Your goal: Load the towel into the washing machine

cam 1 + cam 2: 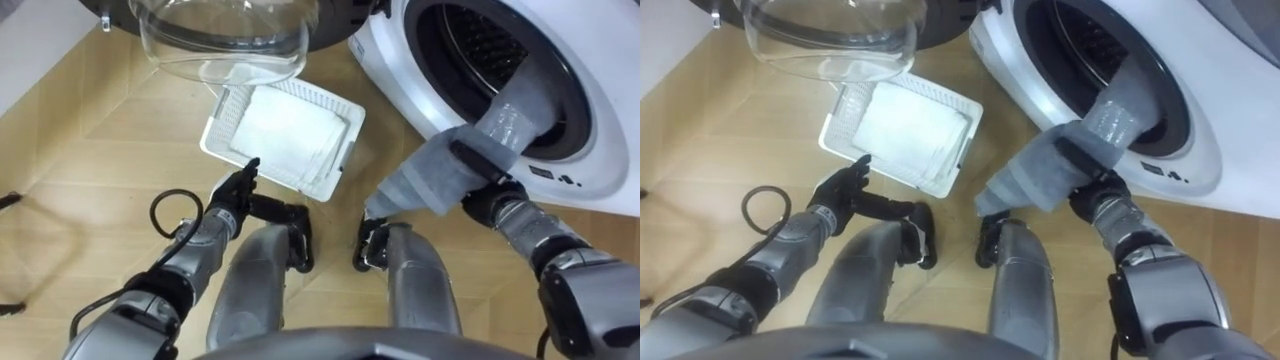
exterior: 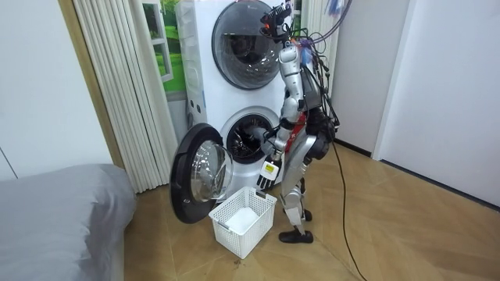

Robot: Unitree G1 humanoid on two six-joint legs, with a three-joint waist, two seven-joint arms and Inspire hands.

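While your right hand (image 1: 488, 196) clamps the grey towel (image 1: 432, 180), its length runs ahead into the washer drum (image 1: 470, 40); left hand (image 1: 235, 190) hangs open.

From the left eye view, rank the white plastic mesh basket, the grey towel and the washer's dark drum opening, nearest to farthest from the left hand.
1. The white plastic mesh basket, on the floor just ahead of the left hand.
2. The grey towel, to the right, gripped by the right hand.
3. The dark drum opening, far upper right.
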